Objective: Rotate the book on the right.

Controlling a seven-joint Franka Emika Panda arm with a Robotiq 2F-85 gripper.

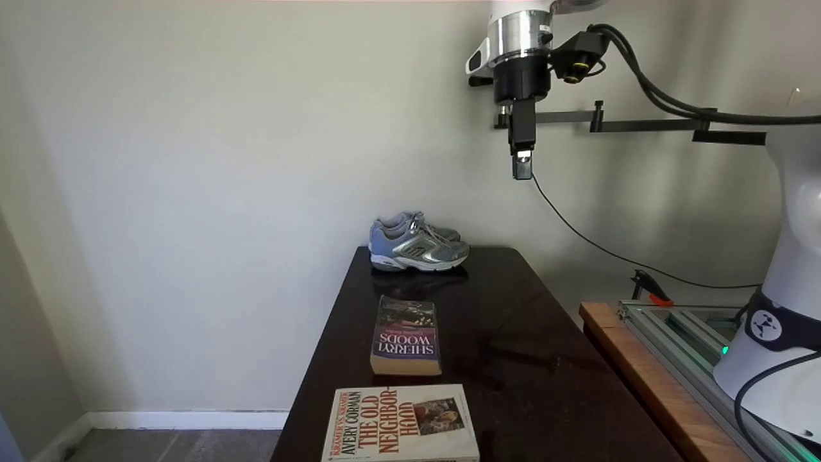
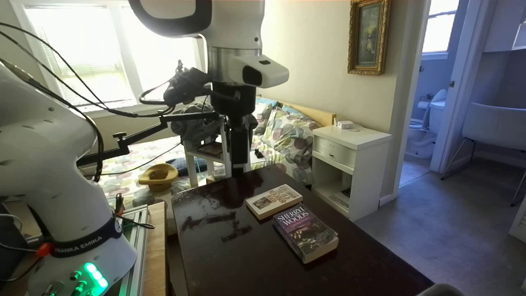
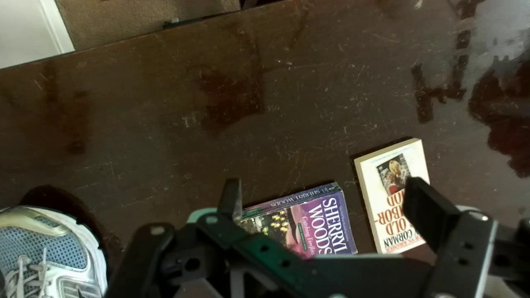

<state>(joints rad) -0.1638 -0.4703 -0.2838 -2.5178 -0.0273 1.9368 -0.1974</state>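
Observation:
The book, a dark purple and maroon paperback with pale "Sherryl Woods" lettering (image 1: 405, 337), lies flat on the dark table (image 1: 513, 359). It is the right-hand, nearer book in an exterior view (image 2: 305, 233). In the wrist view the book (image 3: 308, 221) is partly hidden by the gripper's left finger and linkage. A cream book with a red title (image 1: 401, 423) lies beside it, apart; it also shows in an exterior view (image 2: 274, 200) and the wrist view (image 3: 381, 198). My gripper (image 3: 325, 192) is open and empty, pointing down, high above the table (image 1: 523, 167) (image 2: 237, 169).
A pair of grey-blue sneakers (image 1: 420, 247) stands at the table end by the wall; one shows in the wrist view (image 3: 49, 248). A wooden bench (image 1: 648, 372) carrying the robot base adjoins the table. A white nightstand (image 2: 349, 164) and a bed are behind the table.

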